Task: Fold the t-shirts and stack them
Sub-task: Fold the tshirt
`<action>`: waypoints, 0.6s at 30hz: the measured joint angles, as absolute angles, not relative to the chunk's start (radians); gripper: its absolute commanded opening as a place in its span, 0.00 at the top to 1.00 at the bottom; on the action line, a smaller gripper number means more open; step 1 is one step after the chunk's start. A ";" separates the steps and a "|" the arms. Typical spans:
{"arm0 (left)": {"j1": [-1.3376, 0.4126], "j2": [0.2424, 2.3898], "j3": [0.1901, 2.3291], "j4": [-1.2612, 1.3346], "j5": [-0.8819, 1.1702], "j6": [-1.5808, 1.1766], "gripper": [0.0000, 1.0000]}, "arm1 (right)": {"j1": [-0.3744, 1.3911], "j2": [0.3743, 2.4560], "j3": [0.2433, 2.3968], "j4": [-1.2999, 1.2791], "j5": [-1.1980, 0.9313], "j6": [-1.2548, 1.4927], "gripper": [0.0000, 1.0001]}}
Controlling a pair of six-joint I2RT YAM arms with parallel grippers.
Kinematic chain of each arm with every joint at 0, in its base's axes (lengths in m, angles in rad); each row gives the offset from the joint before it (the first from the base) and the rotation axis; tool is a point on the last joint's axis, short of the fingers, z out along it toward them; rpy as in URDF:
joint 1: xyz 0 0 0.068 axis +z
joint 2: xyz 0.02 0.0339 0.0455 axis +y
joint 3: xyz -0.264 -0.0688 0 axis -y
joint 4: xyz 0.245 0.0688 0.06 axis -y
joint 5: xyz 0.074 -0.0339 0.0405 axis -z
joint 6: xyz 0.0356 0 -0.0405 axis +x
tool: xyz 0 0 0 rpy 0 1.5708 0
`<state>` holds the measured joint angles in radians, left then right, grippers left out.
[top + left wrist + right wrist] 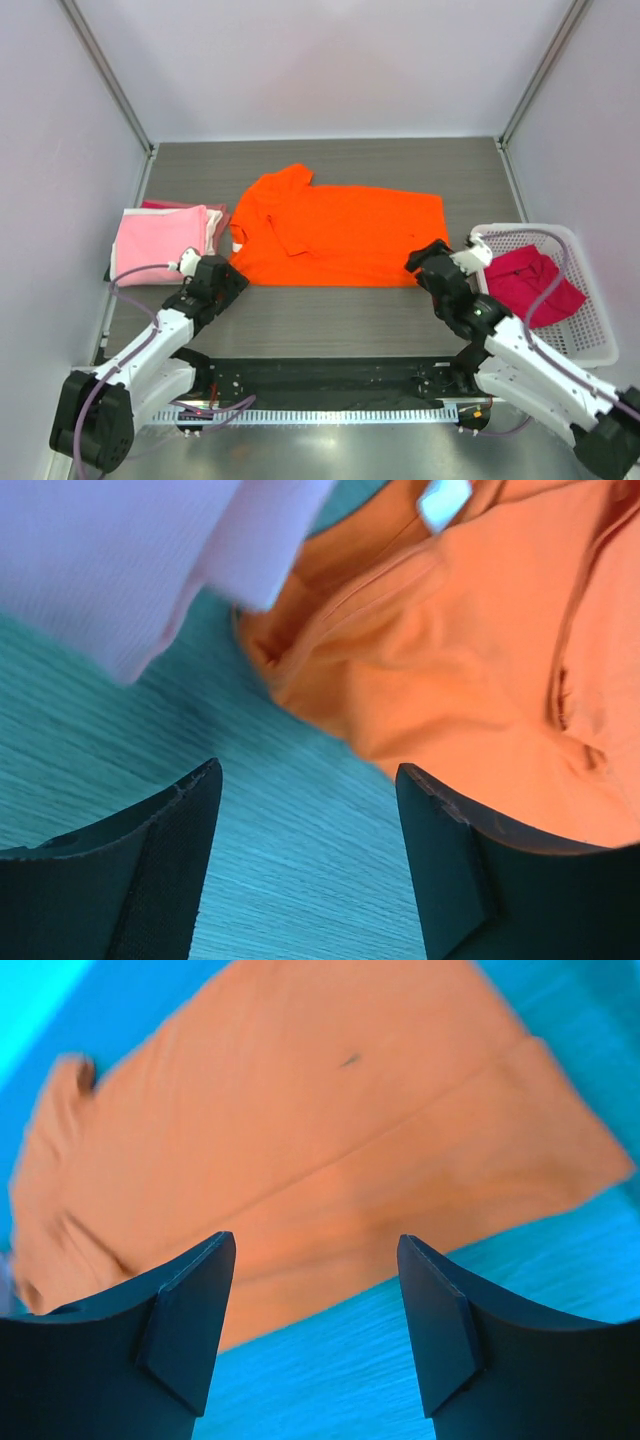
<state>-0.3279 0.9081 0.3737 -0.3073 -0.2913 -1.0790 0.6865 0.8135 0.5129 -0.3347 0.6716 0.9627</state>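
Note:
A bright orange t-shirt (pixel 340 235) lies flat across the middle of the table, folded lengthwise, collar to the left. My left gripper (pixel 232 277) hovers just off its near left corner, open and empty; in the left wrist view the left gripper (pixel 310 780) frames bare table, with the orange t-shirt (pixel 470 650) beyond. My right gripper (pixel 422 262) sits at the near right corner, open with nothing held; in the right wrist view the right gripper (pixel 315 1250) looks over the orange t-shirt's hem (pixel 300 1150). A light pink folded t-shirt (pixel 160 245) tops a stack at the left.
A white lattice basket (pixel 598 345) stands at the right with a magenta t-shirt (pixel 535 280) crumpled inside. White and darker pink edges (pixel 215 225) show under the pink stack. The pale cloth of that stack (pixel 130 560) lies close to the left gripper. Walls enclose the table (pixel 330 320).

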 measured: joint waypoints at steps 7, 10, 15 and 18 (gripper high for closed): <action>-0.332 0.937 0.335 -0.240 -0.268 -1.157 0.32 | 0.575 0.704 0.434 -0.466 0.715 1.225 0.30; -0.332 0.954 0.335 -0.223 -0.270 -1.175 0.32 | 0.560 0.825 0.434 -0.481 0.700 1.295 0.36; -0.333 0.975 0.335 -0.200 -0.286 -1.196 0.34 | 0.540 0.940 0.429 -0.458 0.678 1.380 0.38; -0.333 0.990 0.335 -0.183 -0.298 -1.207 0.35 | 0.502 0.979 0.420 -0.418 0.669 1.412 0.39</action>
